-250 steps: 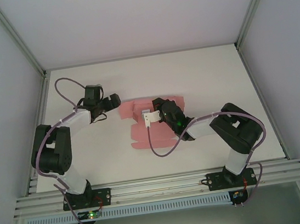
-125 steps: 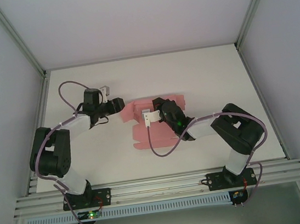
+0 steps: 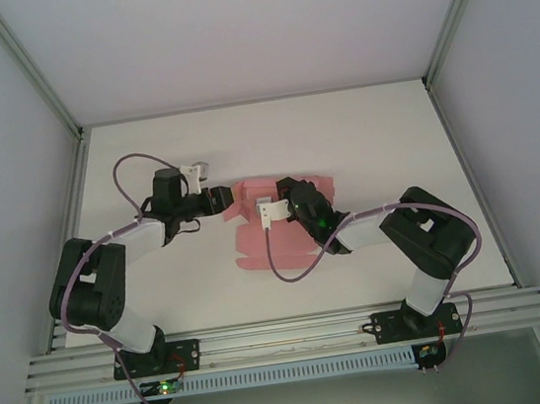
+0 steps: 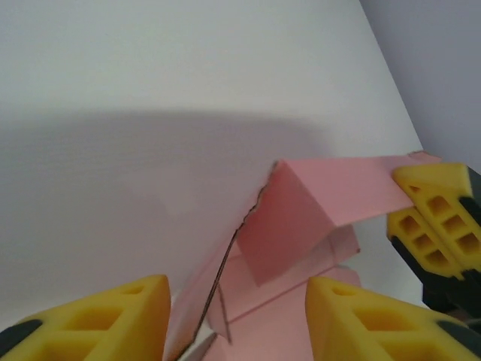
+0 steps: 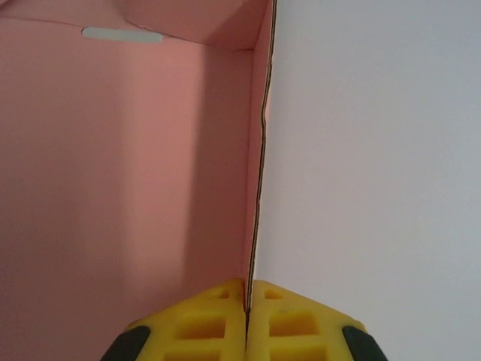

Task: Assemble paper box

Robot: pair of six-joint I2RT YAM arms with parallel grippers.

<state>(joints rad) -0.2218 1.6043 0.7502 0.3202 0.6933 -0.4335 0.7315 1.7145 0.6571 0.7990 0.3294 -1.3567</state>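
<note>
Pink thin-card die-cut paper box (image 3: 267, 240) sits mid-desk on the white desk (image 3: 371, 139), between the two arms. At the sheet's left edge, the left end effector (image 4: 237, 304) has its yellow fingers (image 4: 128, 316) apart with a raised flap between them, and as far as I can tell it isn't pinching it. Further right, the right end effector (image 5: 246, 301) is clamped together on the edge of one upright wall. I'd call it early-to-middle: a couple of panels stand up, the near part lies flat, and nothing looks tucked or closed. No brand, label or writing I can read anywhere.
</note>
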